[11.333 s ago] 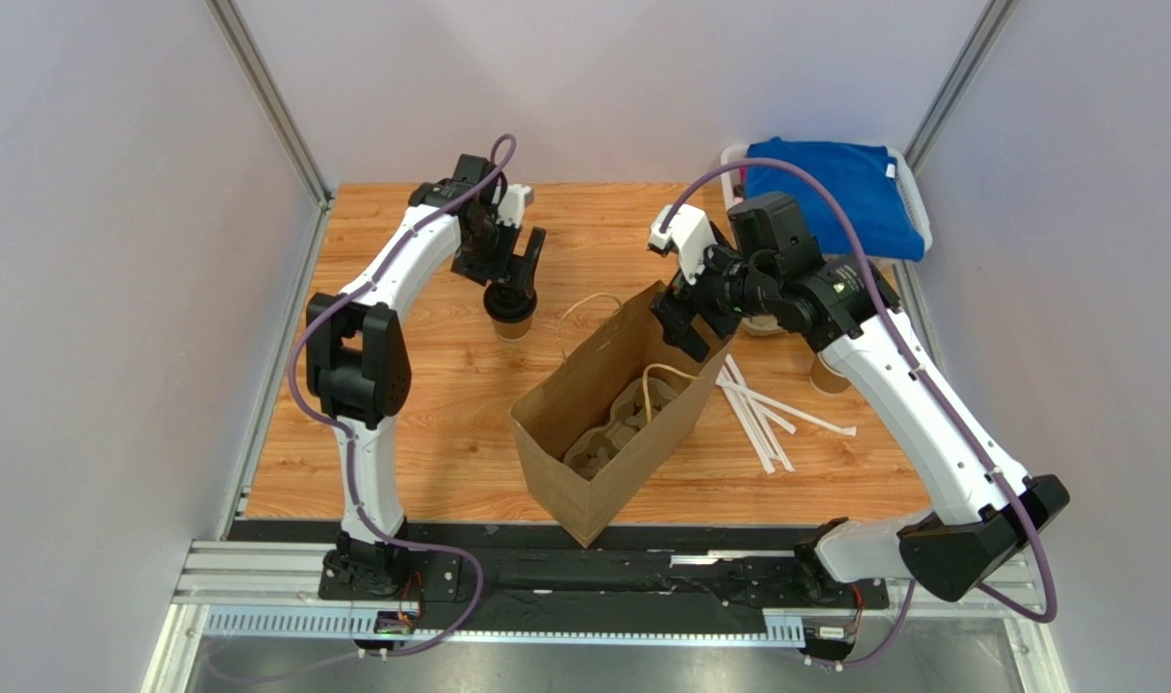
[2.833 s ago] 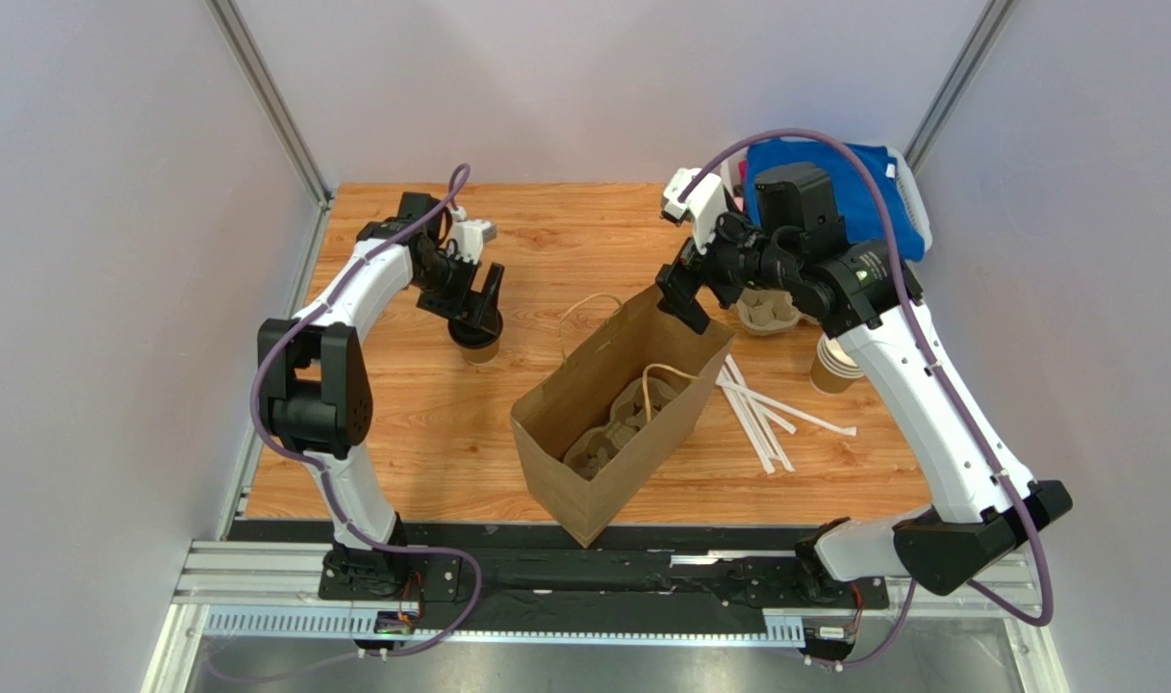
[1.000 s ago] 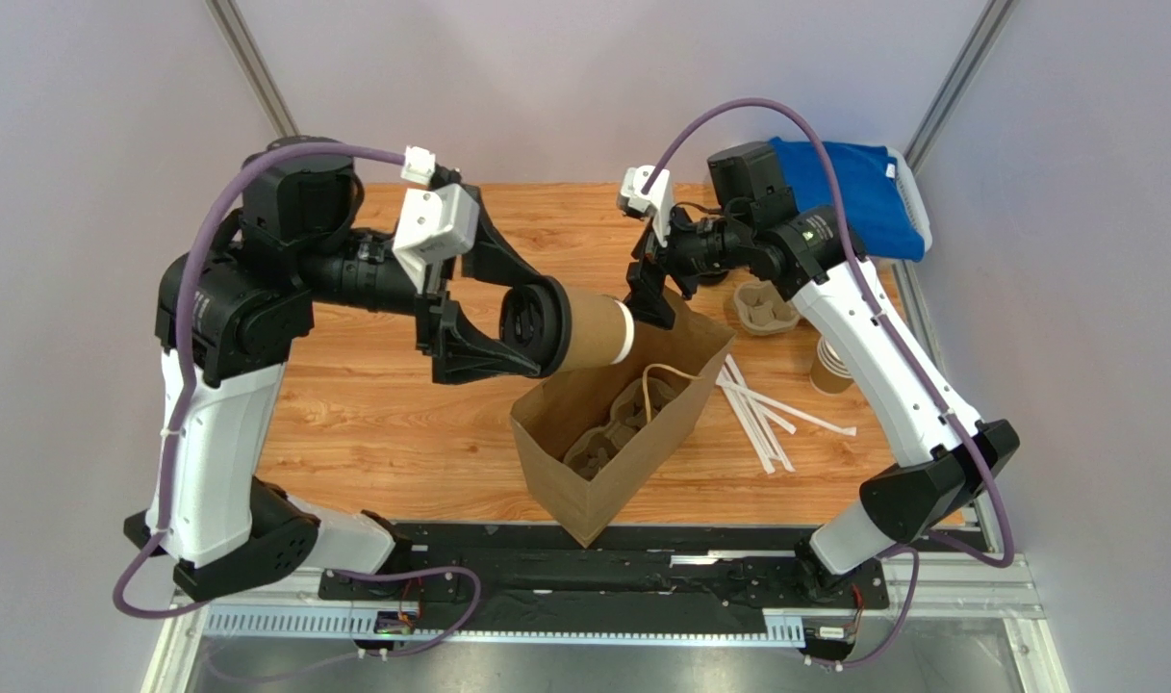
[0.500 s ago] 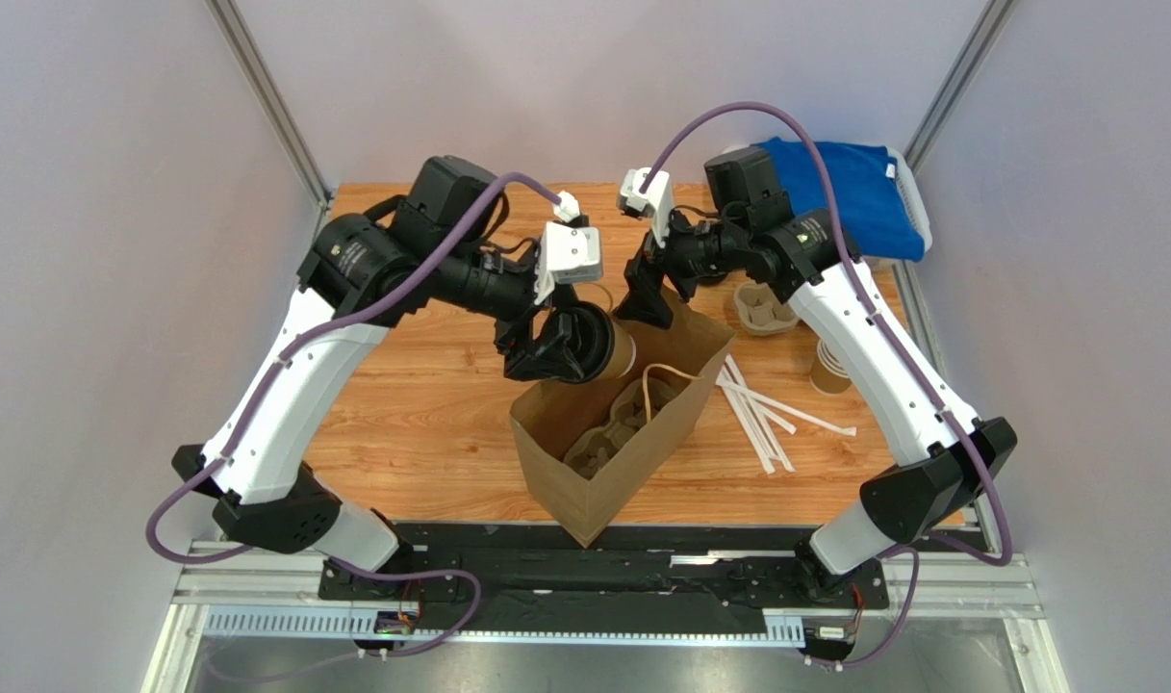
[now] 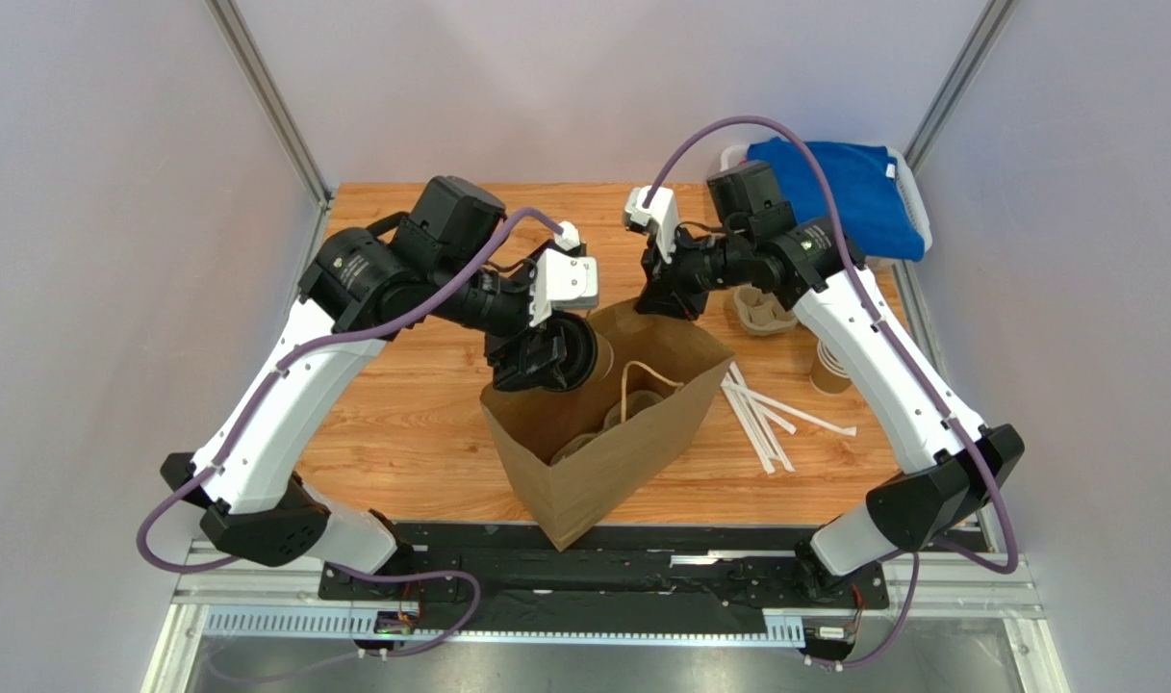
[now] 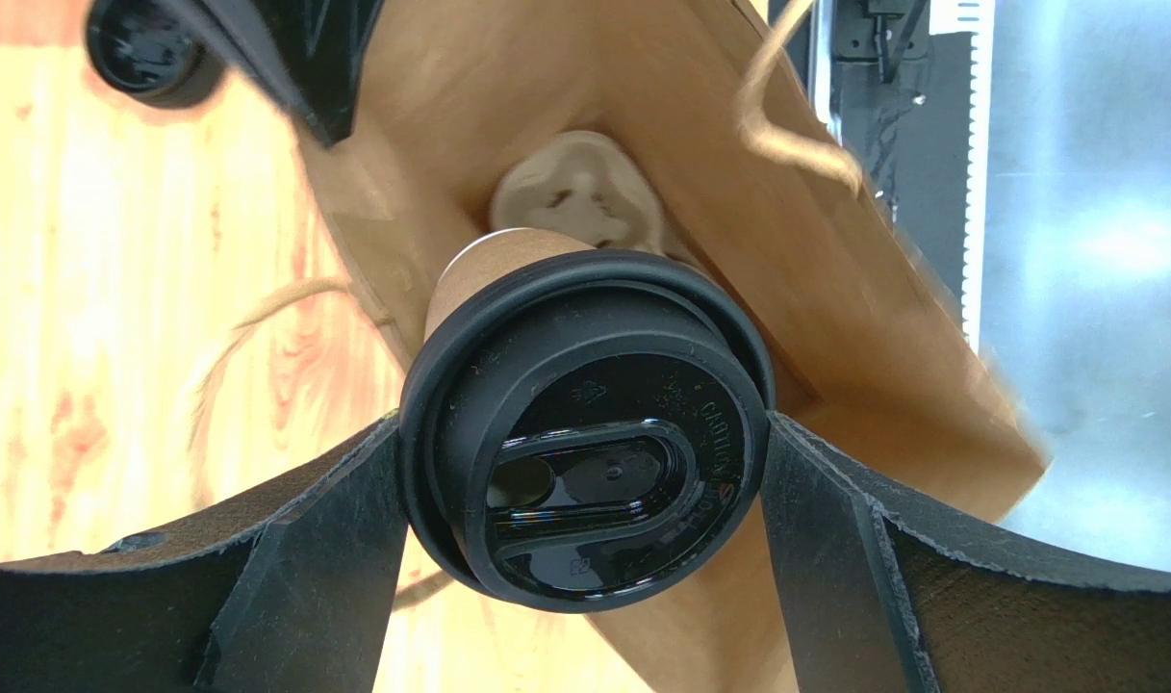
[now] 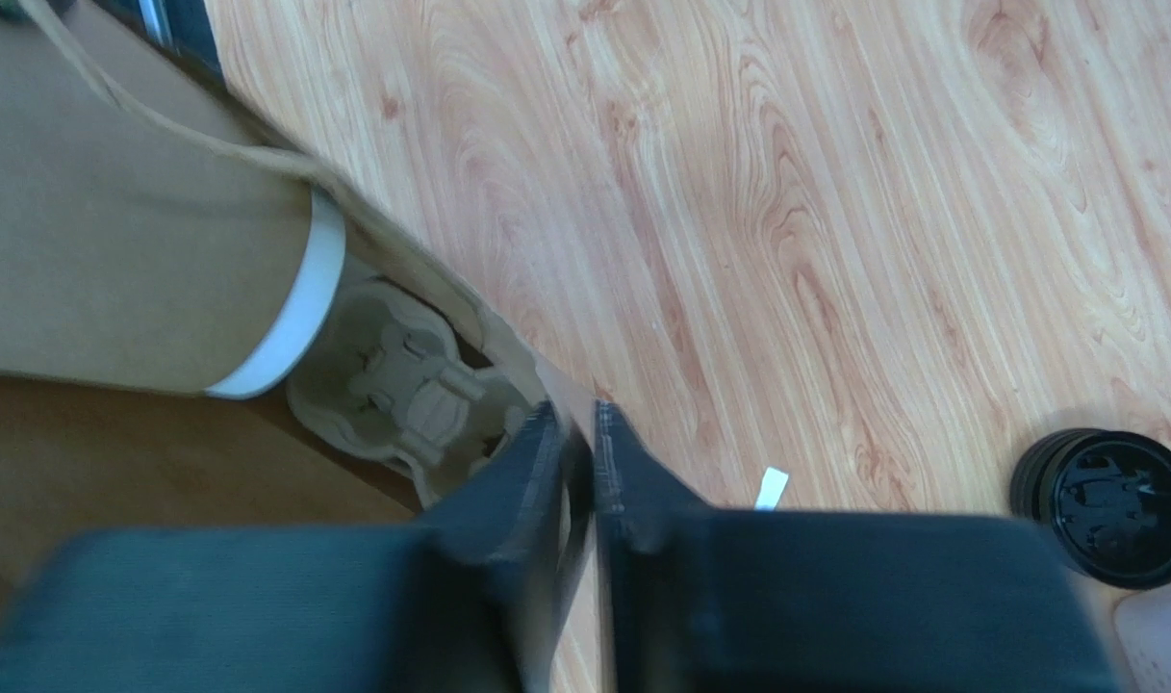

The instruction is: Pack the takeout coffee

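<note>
The takeout coffee (image 5: 574, 355), a brown paper cup with a black lid (image 6: 591, 361), hangs tilted at the open mouth of the brown paper bag (image 5: 605, 469). My left gripper (image 5: 552, 357) is shut on it, its fingers (image 6: 316, 534) pressing both sides of the lid. The left wrist view looks past the lid into the bag (image 6: 866, 332). My right gripper (image 5: 663, 299) is shut on the bag's far rim (image 7: 446, 296); its jaws pinch the paper in the right wrist view (image 7: 578, 422). The cup's white-rimmed base (image 7: 295, 311) points at a pulp cup carrier (image 7: 403, 383) inside the bag.
A second pulp carrier (image 5: 762, 306) and a stack of unlidded cups (image 5: 832, 368) stand right of the bag, with white straws (image 5: 762, 407) beside them. A loose black lid (image 7: 1111, 506) lies on the wood. A blue cloth in a white bin (image 5: 837, 188) is at the back right.
My left arm swung the coffee up and right to the bag's mouth. My right gripper closed on the bag's far rim, and the bag shifted left and gaped wider.
</note>
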Available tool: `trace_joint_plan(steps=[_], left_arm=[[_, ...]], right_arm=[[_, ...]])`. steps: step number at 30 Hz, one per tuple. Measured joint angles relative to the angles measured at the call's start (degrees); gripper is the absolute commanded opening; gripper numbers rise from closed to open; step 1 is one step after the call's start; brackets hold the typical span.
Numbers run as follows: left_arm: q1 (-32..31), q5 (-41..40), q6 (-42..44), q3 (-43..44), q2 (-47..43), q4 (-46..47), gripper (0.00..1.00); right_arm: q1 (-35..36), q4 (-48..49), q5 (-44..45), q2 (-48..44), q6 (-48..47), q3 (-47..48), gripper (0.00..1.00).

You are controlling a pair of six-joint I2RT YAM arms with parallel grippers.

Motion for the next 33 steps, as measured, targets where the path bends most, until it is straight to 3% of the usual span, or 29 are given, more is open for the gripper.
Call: trace_joint_plan(steps=[6,9,10,13,16,18,22,26,29,33], left_arm=[[0.0,-2.7,1.5,-1.5,-1.3,0.1,0.20],[0.0,-3.9,1.7,-3.4,-1.4,0.1,0.19],[0.0,-4.0,1.7,-3.9,-1.4,0.0,0.19],[0.0,-4.0,1.8,-5.3,-1.6,0.1,0.19],[0.0,-3.7,1.9,-6.3,-2.1,0.1,0.18],[0.0,-3.5,1.8,-7.6,-2.8,0.6,0.18],[0.0,-3.4,1.4,-10.5,-4.3,1.8,0.17],[0.0,-3.5,-0.8,-13.6,-5.2,4.2,0.17],[0.3,-3.8,-2.8,-15.6,-5.6,6.3,0.17],[1.6,-4.0,-6.4,-17.7,-5.9,9.5,0.17]], right_arm=[[0.0,-3.9,-0.2,-2.6,1.2,-1.0,0.01],[0.0,-6.5,-1.1,-5.3,2.4,-2.7,0.10],[0.0,-7.4,-1.8,-6.3,2.6,-3.1,0.25],[0.0,-9.7,-3.9,-8.2,3.6,-3.5,0.51],[0.0,-10.0,-5.1,-9.0,4.5,-3.3,0.71],[0.1,-9.6,-4.9,-8.5,5.4,-2.5,0.75],[0.1,-7.4,-4.1,-6.0,6.4,1.5,0.74],[0.1,-4.3,-6.1,-5.4,9.2,3.5,0.59],[0.2,-1.6,-8.9,-6.9,11.5,2.0,0.49],[1.2,2.3,-12.7,-11.8,14.2,-3.4,0.47]])
